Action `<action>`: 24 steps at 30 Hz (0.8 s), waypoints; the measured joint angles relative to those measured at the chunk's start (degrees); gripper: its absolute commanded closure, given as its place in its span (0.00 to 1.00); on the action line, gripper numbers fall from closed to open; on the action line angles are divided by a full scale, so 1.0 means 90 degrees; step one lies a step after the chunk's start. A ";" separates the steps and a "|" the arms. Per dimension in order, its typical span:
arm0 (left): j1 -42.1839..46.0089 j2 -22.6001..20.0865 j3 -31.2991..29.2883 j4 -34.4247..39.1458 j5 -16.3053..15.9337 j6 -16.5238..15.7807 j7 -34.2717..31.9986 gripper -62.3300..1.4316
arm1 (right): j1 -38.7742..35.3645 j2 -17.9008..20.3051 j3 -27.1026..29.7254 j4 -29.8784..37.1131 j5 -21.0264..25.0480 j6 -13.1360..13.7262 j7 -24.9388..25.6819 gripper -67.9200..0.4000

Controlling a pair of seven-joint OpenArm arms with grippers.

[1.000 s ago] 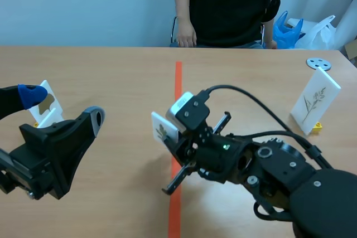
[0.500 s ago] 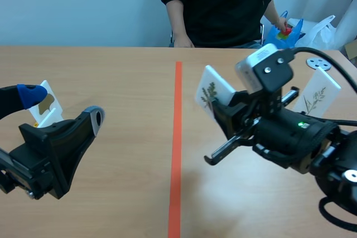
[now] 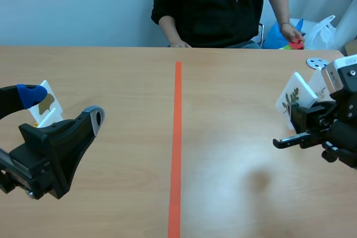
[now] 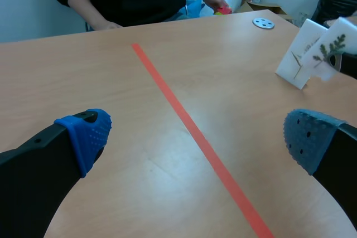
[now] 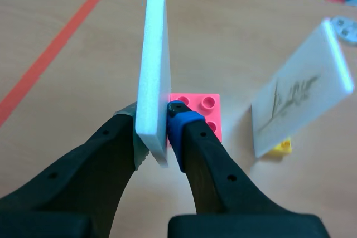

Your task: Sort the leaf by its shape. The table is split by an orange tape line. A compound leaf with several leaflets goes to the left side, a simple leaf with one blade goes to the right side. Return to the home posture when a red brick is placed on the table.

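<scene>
The right tool (image 5: 167, 132) is clamped on the thin edges of a white leaf card (image 5: 153, 65), pads pressing both faces. This keeps the card upright with its printed side free to view. A pink brick (image 5: 202, 110) shows just past the card's lower end, probably its foot, as the yellow brick (image 5: 279, 147) props the other card (image 5: 301, 96) at a lean. The held card hangs above the bench (image 3: 122, 82), well to the right of the tape line (image 3: 176, 137) and near that other card. That suggests a right-side placing, though its sprig looks many-lobed and is too small to tell. The left tool (image 4: 195, 135) hangs wide open, holding nothing, with a third card (image 3: 47, 104) beside it.
</scene>
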State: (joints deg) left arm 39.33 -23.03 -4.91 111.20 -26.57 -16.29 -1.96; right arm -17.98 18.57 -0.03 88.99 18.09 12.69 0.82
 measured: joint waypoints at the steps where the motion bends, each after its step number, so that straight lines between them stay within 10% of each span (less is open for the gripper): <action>1: 0.0000 0.0000 0.0000 0.0000 0.0000 0.0002 0.0000 0.00 | 0.0027 -0.0005 -0.0010 -0.0187 0.0073 0.0012 0.0007 0.94; 24: 0.0000 0.0000 0.0000 -0.0012 -0.0002 0.0010 0.0000 0.00 | 0.1656 -0.0087 -0.0051 -0.3203 0.0160 -0.0707 0.0474 0.94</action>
State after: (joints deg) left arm 39.33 -23.03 -4.91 111.09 -26.59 -16.21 -1.96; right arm -3.07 17.78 -0.49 60.16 19.53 6.33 5.08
